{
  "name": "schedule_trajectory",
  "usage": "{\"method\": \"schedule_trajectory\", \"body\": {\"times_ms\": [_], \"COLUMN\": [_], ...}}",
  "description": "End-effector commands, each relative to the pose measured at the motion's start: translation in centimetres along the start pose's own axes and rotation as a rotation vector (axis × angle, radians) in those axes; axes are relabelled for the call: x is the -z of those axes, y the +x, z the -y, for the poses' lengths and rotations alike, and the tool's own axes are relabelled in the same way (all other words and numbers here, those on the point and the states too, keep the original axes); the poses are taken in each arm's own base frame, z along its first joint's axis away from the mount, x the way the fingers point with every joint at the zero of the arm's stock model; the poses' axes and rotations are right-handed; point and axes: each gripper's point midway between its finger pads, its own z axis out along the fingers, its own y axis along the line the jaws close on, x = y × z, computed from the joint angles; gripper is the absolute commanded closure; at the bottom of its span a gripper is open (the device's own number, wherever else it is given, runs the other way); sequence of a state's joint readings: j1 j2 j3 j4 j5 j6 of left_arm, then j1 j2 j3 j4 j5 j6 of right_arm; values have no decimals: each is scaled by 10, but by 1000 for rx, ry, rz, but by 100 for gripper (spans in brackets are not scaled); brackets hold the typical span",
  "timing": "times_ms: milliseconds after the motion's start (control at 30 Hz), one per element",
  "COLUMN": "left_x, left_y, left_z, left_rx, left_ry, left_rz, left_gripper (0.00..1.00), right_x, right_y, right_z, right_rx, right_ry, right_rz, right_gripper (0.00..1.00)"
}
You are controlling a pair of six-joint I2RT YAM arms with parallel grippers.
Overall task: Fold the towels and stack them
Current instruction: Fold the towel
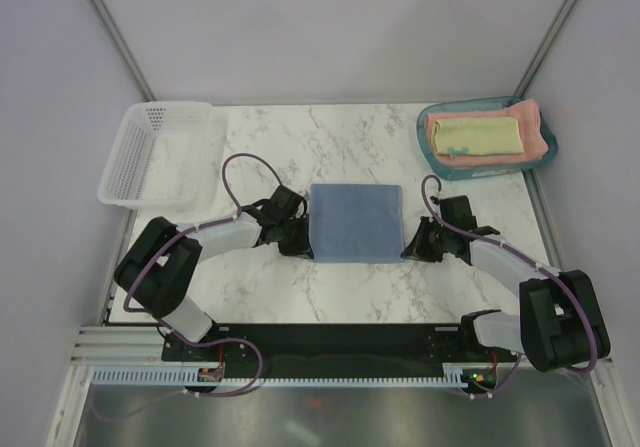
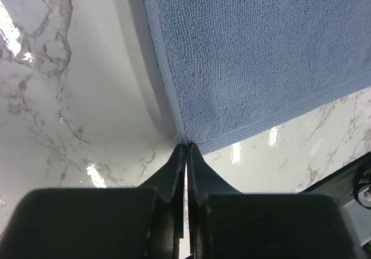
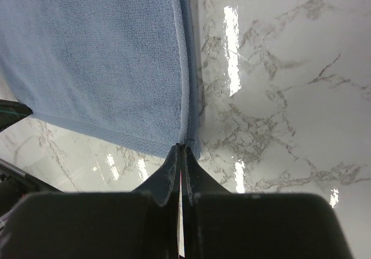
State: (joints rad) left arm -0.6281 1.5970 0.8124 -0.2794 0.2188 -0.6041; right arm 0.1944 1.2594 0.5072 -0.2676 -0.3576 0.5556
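Note:
A grey-blue towel lies folded as a rectangle in the middle of the marble table. My left gripper is shut on its near left corner, the fingertips pinching the hem. Across from it, my right gripper is shut on the near right corner. In the left wrist view the towel's left edge stands slightly off the table and casts a shadow. A pale-yellow towel lies folded on top of a salmon-pink towel at the back right.
The yellow and pink towels rest in a teal tray at the back right corner. A white perforated basket stands at the back left. Grey walls close in the table on three sides.

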Motion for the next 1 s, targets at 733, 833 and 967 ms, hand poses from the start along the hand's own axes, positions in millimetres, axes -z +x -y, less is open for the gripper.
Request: {"method": "schedule_trajectory", "body": {"times_ms": [733,833,967], "left_x": [57,57,41], "left_y": [-103,-142,-178], "left_z": [41,47,41], "left_rx": [-91,-110,-117], "left_ry": [-17,-14,-22], "left_rz": [199,265,296], "left_gripper": [60,62,65], "right_x": [42,35,7], "right_y": [-97,-130,-151], "right_z": [-35,-60,-74], "right_rx": [24,53,63], "right_ry": [80,3,-57], "right_rz": [269,324,294], "right_gripper": [78,100,100]}}
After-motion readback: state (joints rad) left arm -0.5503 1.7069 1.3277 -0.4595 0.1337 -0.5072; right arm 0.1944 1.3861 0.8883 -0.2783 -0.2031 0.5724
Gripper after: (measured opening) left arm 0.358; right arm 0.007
